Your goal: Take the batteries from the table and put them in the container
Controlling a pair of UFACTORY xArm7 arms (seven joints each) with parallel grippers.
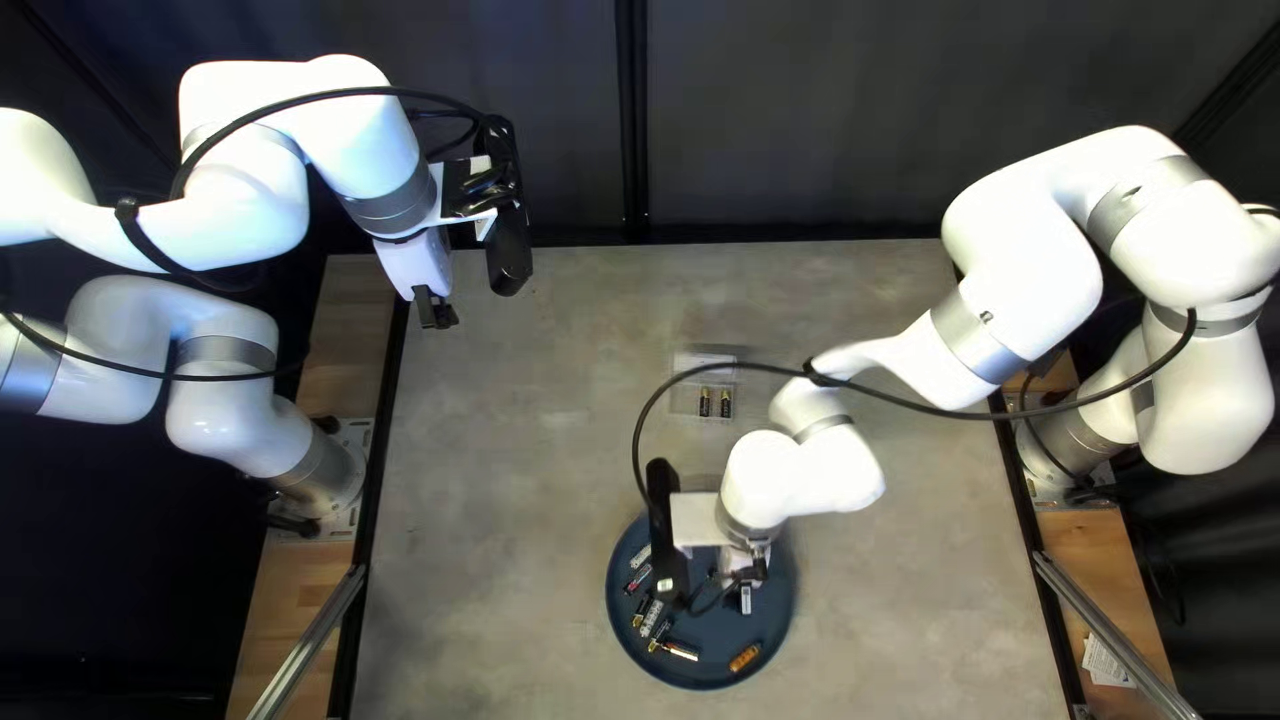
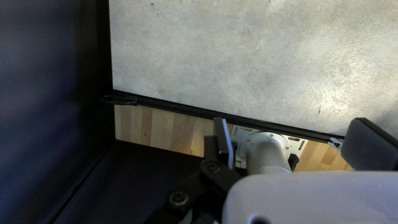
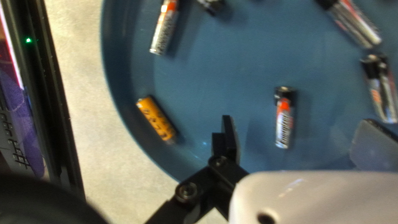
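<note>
Over the blue round tray my right gripper hangs in the top left view. Its wrist view shows this gripper open; a silver-red battery lies on the tray floor between and beyond its fingers, untouched. An orange battery lies near the tray wall, outside the fingers, with several other batteries farther off. A small clear container beyond the tray holds two upright-looking batteries. My left gripper is raised at the table's far left corner; in its wrist view the gripper is open and empty.
My right arm reaches across the table's right half, its black cable looping beside the container. Under my left gripper are the table's black edge rail and my left arm's base.
</note>
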